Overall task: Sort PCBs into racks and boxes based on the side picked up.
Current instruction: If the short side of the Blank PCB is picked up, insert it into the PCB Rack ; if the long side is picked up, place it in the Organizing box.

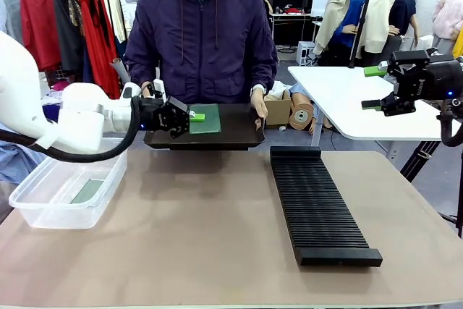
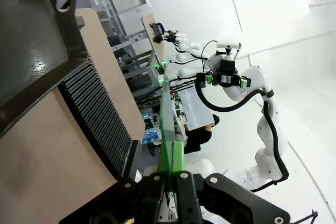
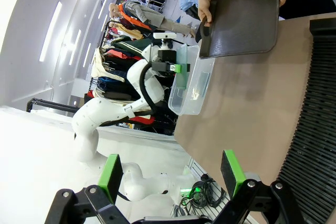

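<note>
**Green board pinched in left gripper above tray**

Green board (image 1: pixel 206 119) clamped by one edge between the left gripper (image 1: pixel 192 116) fingers, flat face toward the front camera, hanging just over the smooth black tray (image 1: pixel 239 134). From the left wrist, seen edge-on as a thin green line (image 2: pixel 167 129) rising out of the closed pads (image 2: pixel 178 169). Thin, flat, rectangular, dark matte green.

Tray glossy, shallow, with rounded corners, held at both ends by the person's hands (image 1: pixel 259 103) at the far side of the table. Second board (image 1: pixel 88 191), paler and silvery, flat on the bottom of the clear plastic tub (image 1: pixel 43 211) at the table's left, tub walls see-through with a rounded rim. Long low black rack (image 1: pixel 318 204) right of centre, closely ribbed across its length, slots bare. Brown table top (image 1: pixel 202 244) matte and smooth.

Right gripper (image 1: pixel 377 87) raised off to the right, well apart from the rack, fingers spread wide with nothing between the green pads (image 3: pixel 110 174). White side table (image 1: pixel 347 99) behind it. Left arm's black cable looping over the tub's far edge.
</note>
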